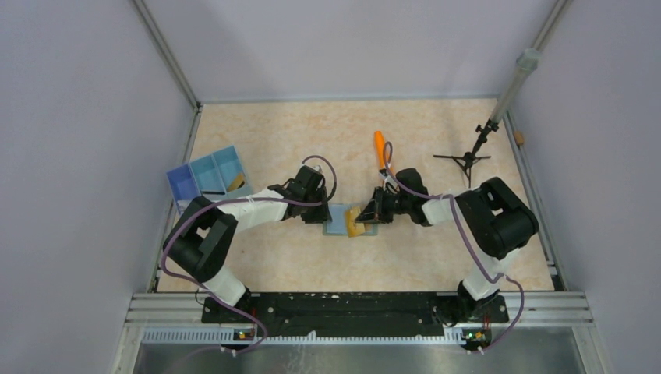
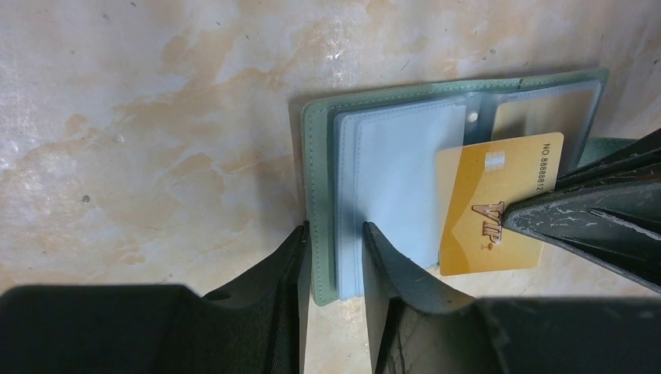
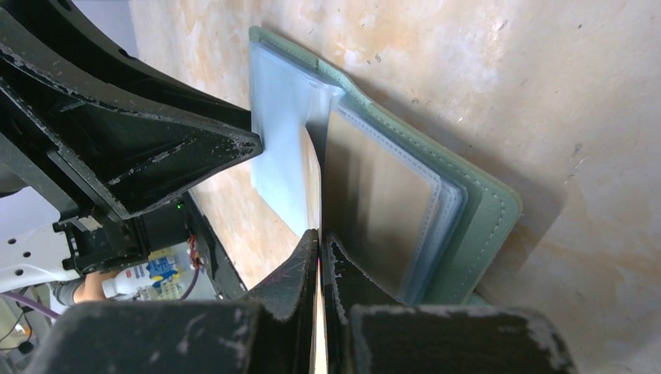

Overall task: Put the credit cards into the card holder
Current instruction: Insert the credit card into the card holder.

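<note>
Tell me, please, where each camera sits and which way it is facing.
Top external: above and behind the robot, looking down on the table; left arm and right arm meet at the card holder.
Left wrist: on the left arm, looking down past the left gripper straddling the holder's edge; right gripper holds the credit card at right.
Right wrist: looking low along the right gripper, card edge-on between its fingers; left gripper at left.
Shared: both wrist views show card holder and opposite gripper.

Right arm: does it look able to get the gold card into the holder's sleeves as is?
Likely yes: right claw pinches the gold card over the open card holder; left claw straddles its other side, clear of the card.
</note>
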You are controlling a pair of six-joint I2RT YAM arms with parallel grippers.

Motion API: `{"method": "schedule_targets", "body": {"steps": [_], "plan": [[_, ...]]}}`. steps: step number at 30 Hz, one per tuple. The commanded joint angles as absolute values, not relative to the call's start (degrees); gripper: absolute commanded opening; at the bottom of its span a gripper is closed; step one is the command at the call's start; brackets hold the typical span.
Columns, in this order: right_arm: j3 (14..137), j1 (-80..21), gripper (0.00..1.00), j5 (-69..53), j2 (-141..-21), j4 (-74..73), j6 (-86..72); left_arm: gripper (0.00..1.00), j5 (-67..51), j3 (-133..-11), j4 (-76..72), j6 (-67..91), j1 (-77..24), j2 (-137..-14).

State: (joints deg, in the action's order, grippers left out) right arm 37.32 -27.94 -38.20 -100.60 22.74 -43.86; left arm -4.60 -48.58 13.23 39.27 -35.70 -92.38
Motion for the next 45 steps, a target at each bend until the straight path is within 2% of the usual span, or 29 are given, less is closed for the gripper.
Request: {"method": "schedule_targets", "body": {"steps": [1,23,28,34,37,45], "plan": [[39.46,-27.6,0.0,-34.76,-102.13,25.67,-44.34,0.33,-4.81,-48.19,12.76,39.15,-35.89,-93.7],[37.4,-33.16,0.01,-25.96,-103.04,26.96,-48.77,0.3,-6.11,-46.06,10.55,40.38,-35.88,-92.57],[37.33,-33.27,0.26,-22.21,-99.78,22.19,-46.49,0.3,-5.81,-45.86,10.46,40.59,-35.86,-91.97],[41.61,-33.38,0.47,-17.85,-93.44,10.48,-39.86,0.3,-5.8,-45.36,10.15,40.87,-35.9,-91.05],[44.66,-33.55,0.55,-15.39,-91.11,4.14,-36.13,0.3,-5.76,-45.26,10.12,40.78,-35.94,-90.25],[48.04,-34.19,0.65,-8.04,-88.13,-6.62,-28.5,0.33,-8.41,-43.94,5.65,43.37,-35.87,-87.12]]}}
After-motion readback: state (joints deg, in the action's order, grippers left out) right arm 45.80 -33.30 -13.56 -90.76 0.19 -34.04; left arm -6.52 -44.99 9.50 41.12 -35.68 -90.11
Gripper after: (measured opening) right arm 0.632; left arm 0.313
